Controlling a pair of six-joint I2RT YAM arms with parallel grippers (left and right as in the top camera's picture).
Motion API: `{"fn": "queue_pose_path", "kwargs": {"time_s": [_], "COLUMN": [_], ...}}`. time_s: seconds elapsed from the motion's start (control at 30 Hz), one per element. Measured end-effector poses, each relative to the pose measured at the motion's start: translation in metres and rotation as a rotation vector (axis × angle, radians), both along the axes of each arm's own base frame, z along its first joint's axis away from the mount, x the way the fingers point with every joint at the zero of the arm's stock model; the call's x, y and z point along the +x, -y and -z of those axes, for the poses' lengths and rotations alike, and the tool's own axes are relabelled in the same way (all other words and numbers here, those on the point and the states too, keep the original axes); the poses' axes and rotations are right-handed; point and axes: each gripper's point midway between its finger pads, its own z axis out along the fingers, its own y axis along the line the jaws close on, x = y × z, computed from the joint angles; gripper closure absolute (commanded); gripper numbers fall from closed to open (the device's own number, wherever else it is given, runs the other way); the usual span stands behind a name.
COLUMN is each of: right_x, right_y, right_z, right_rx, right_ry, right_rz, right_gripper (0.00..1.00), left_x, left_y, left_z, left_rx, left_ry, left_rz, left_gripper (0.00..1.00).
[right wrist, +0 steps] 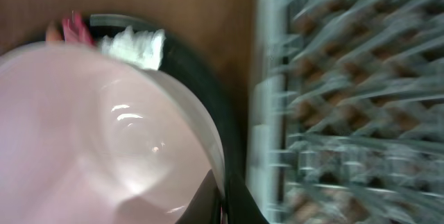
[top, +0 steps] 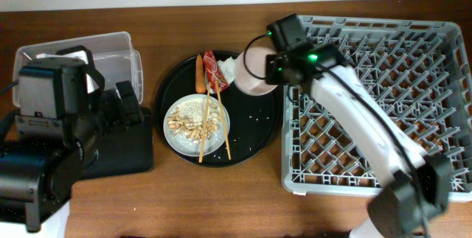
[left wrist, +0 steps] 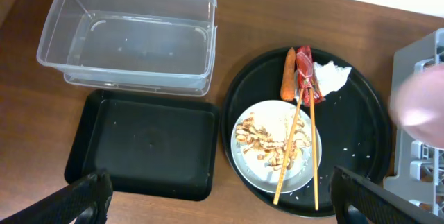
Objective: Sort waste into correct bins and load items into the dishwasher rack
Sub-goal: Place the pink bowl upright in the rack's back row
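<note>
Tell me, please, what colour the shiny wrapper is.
The wrapper is red, clearest in the left wrist view.

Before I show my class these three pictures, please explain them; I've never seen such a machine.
It is a robot: two arms at a table, each ending in a two-finger gripper. One picture looks down from above; the others come from cameras on each wrist. The left gripper hangs open near a flat black tray, beside a clear tub. A round black tray carries a plate of peanuts and rice, chopsticks across it, a carrot, a red wrapper and a napkin. The right gripper holds a pale pink bowl, near the grey rack.
</note>
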Motion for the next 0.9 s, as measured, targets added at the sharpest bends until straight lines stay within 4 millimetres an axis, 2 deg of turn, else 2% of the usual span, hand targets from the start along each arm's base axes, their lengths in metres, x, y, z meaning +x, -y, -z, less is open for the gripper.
{"fn": "queue_pose_path", "kwargs": {"time_s": [0.03, 0.07, 0.1, 0.13, 0.17, 0.2, 0.23, 0.3, 0.37, 0.4, 0.43, 0.47, 0.5, 0.57, 0.67, 0.7, 0.73, 0.77, 0.8, 0.87, 0.9], "right_x": [-0.012, -0.017, -0.025, -0.030, -0.032, -0.034, -0.035, -0.030, -0.027, -0.026, -0.025, -0.024, -0.020, -0.014, 0.002, 0.005, 0.006, 0.006, 0.008, 0.002, 0.001], "right_y": [0.038, 0.059, 0.089, 0.131, 0.154, 0.186, 0.209, 0.258, 0.288, 0.295, 0.305, 0.309, 0.305, 0.292, 0.244, 0.234, 0.229, 0.226, 0.216, 0.187, 0.180], "right_z": [-0.038, -0.052, -0.064, -0.081, -0.090, -0.098, -0.095, -0.067, -0.034, -0.026, -0.011, 0.002, 0.014, 0.018, 0.022, 0.024, 0.026, 0.028, 0.032, 0.036, 0.036], "right_rx": [-0.134, -0.217, -0.352, -0.544, -0.644, -0.776, -0.855, -0.967, -1.028, -1.042, -1.063, -1.076, -1.063, -1.057, -1.061, -1.063, -1.060, -1.056, -1.030, -1.031, -1.020], "right_ry": [0.087, 0.125, 0.151, 0.193, 0.218, 0.223, 0.190, 0.068, -0.045, -0.069, -0.113, -0.148, -0.167, -0.156, -0.098, -0.089, -0.089, -0.088, -0.087, -0.119, -0.126], "right_rz": [0.094, 0.154, 0.249, 0.388, 0.467, 0.568, 0.626, 0.716, 0.746, 0.756, 0.759, 0.752, 0.730, 0.699, 0.589, 0.564, 0.553, 0.543, 0.522, 0.421, 0.401], "right_gripper": [0.96, 0.96, 0.96, 0.96, 0.96, 0.96, 0.96, 0.96, 0.96, 0.96, 0.96, 0.96, 0.96, 0.96, 0.96, 0.95, 0.83, 0.42, 0.37, 0.34, 0.34], "left_x": [0.000, 0.000, 0.000, 0.000, 0.000, 0.000, 0.000, 0.000, 0.000, 0.000, 0.000, 0.000, 0.000, 0.000, 0.000, 0.000, 0.000, 0.000, 0.000, 0.000, 0.000], "left_y": [0.000, 0.000, 0.000, 0.000, 0.000, 0.000, 0.000, 0.000, 0.000, 0.000, 0.000, 0.000, 0.000, 0.000, 0.000, 0.000, 0.000, 0.000, 0.000, 0.000, 0.000], "left_z": [0.000, 0.000, 0.000, 0.000, 0.000, 0.000, 0.000, 0.000, 0.000, 0.000, 0.000, 0.000, 0.000, 0.000, 0.000, 0.000, 0.000, 0.000, 0.000, 0.000, 0.000], "left_rx": [0.000, -0.001, -0.002, -0.002, -0.001, -0.001, -0.002, -0.002, -0.002, -0.002, -0.002, -0.002, -0.002, -0.002, -0.001, -0.002, -0.002, -0.002, -0.001, -0.002, -0.001], "left_ry": [0.001, 0.000, -0.001, 0.000, 0.000, 0.000, 0.000, -0.001, 0.000, 0.000, -0.001, 0.000, 0.000, 0.000, 0.000, 0.000, 0.000, 0.000, 0.000, 0.000, 0.000], "left_rz": [0.000, -0.001, -0.002, -0.002, -0.002, -0.002, -0.002, -0.002, -0.002, -0.002, -0.002, -0.002, -0.002, -0.002, -0.002, -0.002, -0.002, -0.002, -0.002, -0.002, -0.002], "left_gripper": [0.01, 0.01, 0.01, 0.01, 0.01, 0.01, 0.01, 0.01, 0.01, 0.01, 0.01, 0.01, 0.01, 0.01, 0.01, 0.01, 0.01, 0.01, 0.01, 0.01, 0.01]}}
